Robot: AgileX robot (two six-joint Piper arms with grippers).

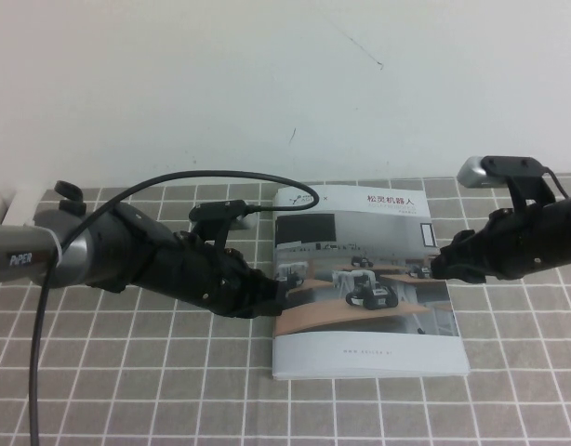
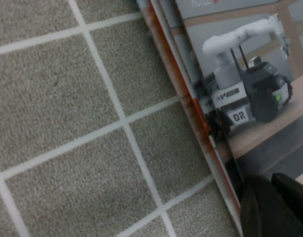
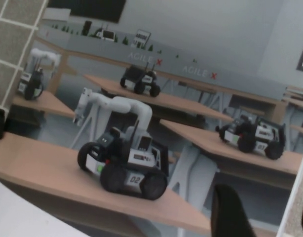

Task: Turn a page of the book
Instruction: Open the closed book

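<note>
While the high view shows the closed book (image 1: 367,283) flat on the checked tabletop (image 1: 127,372), left pincer (image 1: 284,290) at its spine, its opening unclear, right pincer (image 1: 441,263) over its right edge, the right wrist view shows those fingers (image 3: 230,212) spread, empty, above the glossy cover page (image 3: 191,98)

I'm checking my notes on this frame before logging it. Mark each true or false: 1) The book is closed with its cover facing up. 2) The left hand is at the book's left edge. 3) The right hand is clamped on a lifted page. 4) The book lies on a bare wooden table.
1) True: the book lies closed, photo cover up.
2) True: the left hand sits at the left edge.
3) False: the right hand is open at the right edge; the page lies flat.
4) False: it lies on a grey checked cloth.
</note>
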